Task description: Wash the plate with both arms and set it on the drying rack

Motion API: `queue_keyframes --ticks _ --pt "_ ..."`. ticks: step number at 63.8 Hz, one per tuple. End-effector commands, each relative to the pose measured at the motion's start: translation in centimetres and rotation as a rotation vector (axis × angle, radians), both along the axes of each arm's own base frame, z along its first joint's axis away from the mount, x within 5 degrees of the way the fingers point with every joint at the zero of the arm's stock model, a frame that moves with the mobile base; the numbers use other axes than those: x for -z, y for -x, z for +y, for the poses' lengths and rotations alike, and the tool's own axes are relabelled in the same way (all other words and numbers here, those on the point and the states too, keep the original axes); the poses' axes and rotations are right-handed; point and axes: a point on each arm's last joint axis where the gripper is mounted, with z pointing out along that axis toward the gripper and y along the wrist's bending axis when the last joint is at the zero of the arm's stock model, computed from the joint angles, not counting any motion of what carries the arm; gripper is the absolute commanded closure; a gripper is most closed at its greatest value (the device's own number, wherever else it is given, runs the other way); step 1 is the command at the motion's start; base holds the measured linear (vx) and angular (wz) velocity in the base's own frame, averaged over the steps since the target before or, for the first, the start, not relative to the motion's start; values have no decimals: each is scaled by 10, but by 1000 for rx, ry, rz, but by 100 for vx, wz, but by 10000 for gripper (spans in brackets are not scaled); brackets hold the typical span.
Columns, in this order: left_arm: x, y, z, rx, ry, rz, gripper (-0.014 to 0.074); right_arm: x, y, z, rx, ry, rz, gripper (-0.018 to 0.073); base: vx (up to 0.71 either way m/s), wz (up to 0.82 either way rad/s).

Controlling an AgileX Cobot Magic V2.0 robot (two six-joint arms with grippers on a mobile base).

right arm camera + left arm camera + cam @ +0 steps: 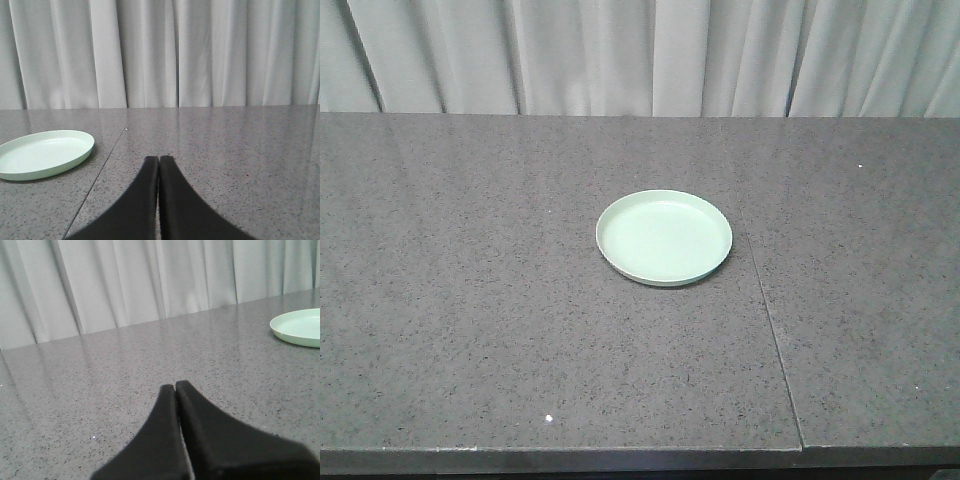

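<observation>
Wrist views: left end effector (175, 386), right end effector (159, 158) both pinched together, empty.

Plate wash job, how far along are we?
Done: nothing visible. The plate lies flat on the grey countertop, untouched. In hand: nothing. The left gripper and right gripper are both shut and empty, each well short of the plate. Left: grasp with both arms, wash, then rack it. No drying rack shows in any view.
</observation>
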Motion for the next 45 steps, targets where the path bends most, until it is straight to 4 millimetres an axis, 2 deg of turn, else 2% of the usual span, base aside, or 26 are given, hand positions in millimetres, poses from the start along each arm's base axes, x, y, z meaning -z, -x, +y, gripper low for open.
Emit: queue_keyframes --ticks 1,45 --pt "-17 2 0 10 20 -115 603 -6 1 -1 12 5 -74 564 0 0" --pt "-17 2 0 10 20 -115 603 -6 1 -1 12 5 -74 564 0 0"
